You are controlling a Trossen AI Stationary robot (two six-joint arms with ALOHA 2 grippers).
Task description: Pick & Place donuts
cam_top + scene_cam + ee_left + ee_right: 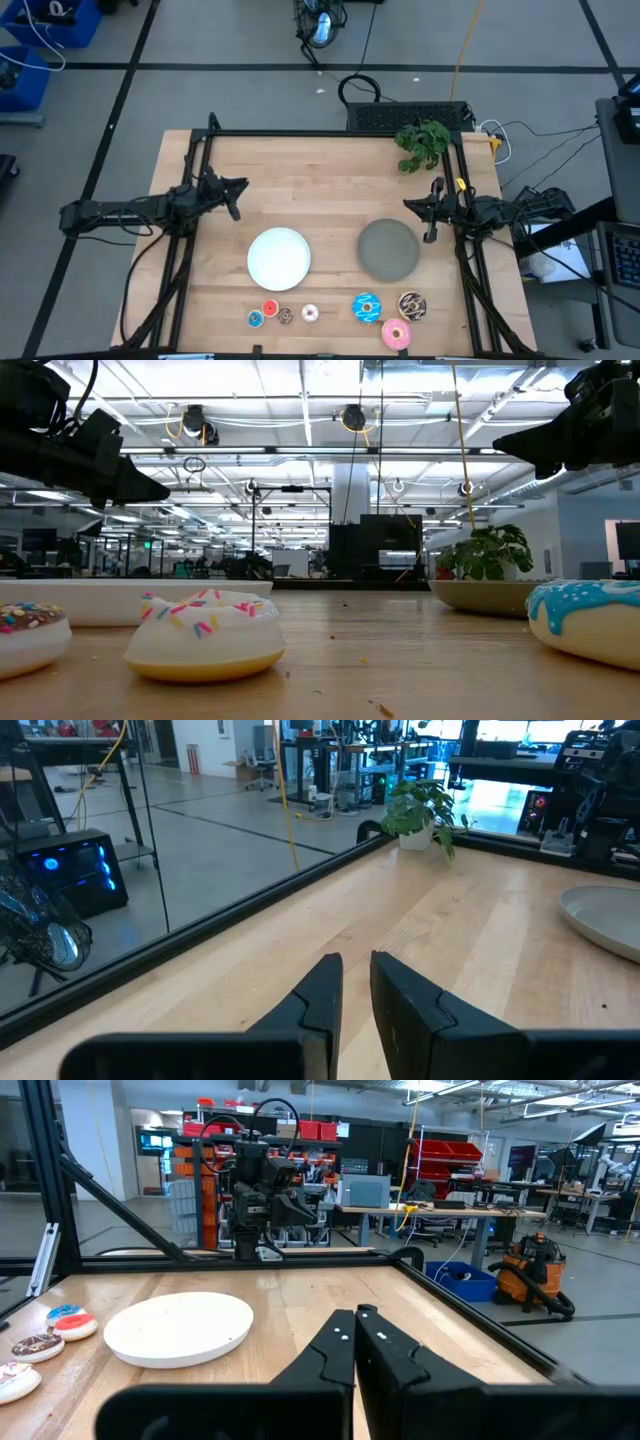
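Note:
Seven donuts lie in a row along the table's near edge. The tiny ones are blue [255, 319], red [270, 309], brown [286, 316] and whitish [310, 314]. The larger ones are blue [367, 307], speckled chocolate [412, 305] and pink [396, 334]. The low view shows the whitish donut [205, 635] and the larger blue one [590, 620] up close. My left gripper [235, 192] hovers above the table's left side, its fingers [330, 982] almost together. My right gripper [428, 207] hovers at the right side, shut [356, 1320]. Both are far from the donuts.
A white plate [279, 257] and a grey plate [388, 249] lie side by side mid-table, between the grippers and the donut row. A potted plant [422, 143] stands at the far right corner. A black frame rail [330, 133] runs along the far edge.

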